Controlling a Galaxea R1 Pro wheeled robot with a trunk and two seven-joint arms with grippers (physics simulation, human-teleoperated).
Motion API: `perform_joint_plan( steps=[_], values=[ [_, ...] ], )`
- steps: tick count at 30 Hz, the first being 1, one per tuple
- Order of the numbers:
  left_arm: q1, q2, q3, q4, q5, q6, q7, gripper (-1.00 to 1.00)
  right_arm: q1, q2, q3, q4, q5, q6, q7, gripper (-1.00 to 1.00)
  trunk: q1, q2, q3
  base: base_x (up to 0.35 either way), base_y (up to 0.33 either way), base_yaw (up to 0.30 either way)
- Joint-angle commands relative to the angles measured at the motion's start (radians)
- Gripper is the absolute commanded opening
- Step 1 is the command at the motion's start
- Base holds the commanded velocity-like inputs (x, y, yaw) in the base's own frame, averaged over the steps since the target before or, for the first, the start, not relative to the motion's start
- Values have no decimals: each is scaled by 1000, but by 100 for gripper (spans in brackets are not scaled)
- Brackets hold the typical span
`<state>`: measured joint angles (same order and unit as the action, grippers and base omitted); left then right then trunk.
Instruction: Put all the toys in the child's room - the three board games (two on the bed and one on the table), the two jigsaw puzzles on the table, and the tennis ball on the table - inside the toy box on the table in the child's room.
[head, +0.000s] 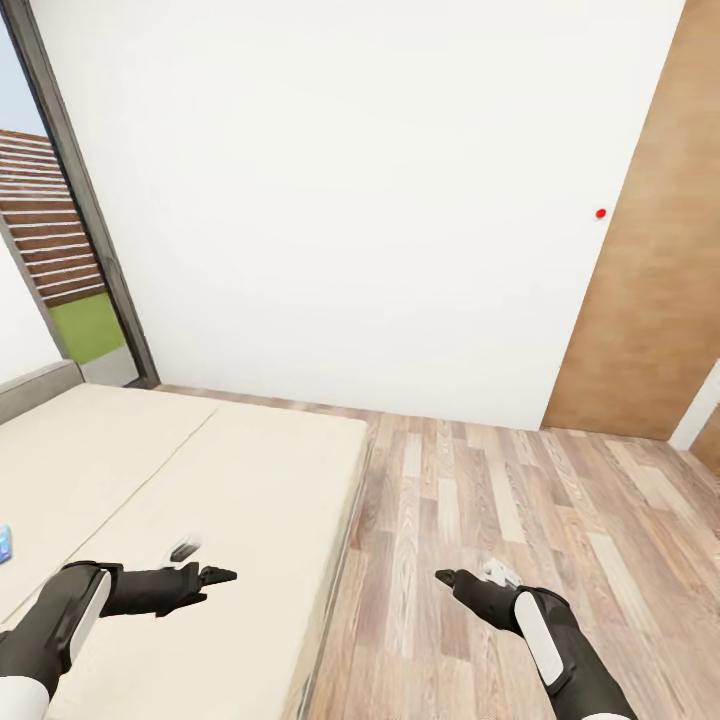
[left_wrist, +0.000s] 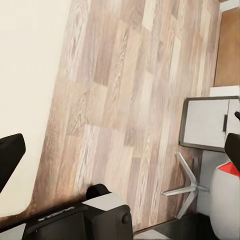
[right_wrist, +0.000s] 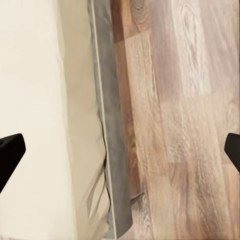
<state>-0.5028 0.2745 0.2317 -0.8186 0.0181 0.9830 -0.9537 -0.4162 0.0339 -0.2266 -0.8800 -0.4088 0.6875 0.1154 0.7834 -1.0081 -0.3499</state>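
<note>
Both jaws wide and empty, left gripper (head: 222, 575) over the bed (head: 250, 480), right gripper (head: 447, 577) over floor; light-blue board game (head: 4, 545) peeks at bed's left edge, so I'd turn base left before reaching.

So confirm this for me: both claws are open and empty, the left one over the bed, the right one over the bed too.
Not quite. The head view shows the right claw over the wood-plank floor, beside the bed, not over it. The rest stands: the left claw is over the bed, and both are open and empty.
</note>
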Motion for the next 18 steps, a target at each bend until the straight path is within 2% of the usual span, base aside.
perform_joint_plan(
  steps=[1,12,18],
  values=[
    [0,0,1,-1,2,8,-2,100,-1,1,-5,-1,4,6,6,100,0,-1,-2,0,0,-267],
    [0,0,1,-1,2,8,-2,100,-1,1,-5,-1,4,6,6,100,0,-1,-6,0,0,-262],
    [0,1,1,-1,2,8,-2,100,-1,2,-4,-2,4,5,6,100,0,-1,-7,0,30,-111]
  ],
)
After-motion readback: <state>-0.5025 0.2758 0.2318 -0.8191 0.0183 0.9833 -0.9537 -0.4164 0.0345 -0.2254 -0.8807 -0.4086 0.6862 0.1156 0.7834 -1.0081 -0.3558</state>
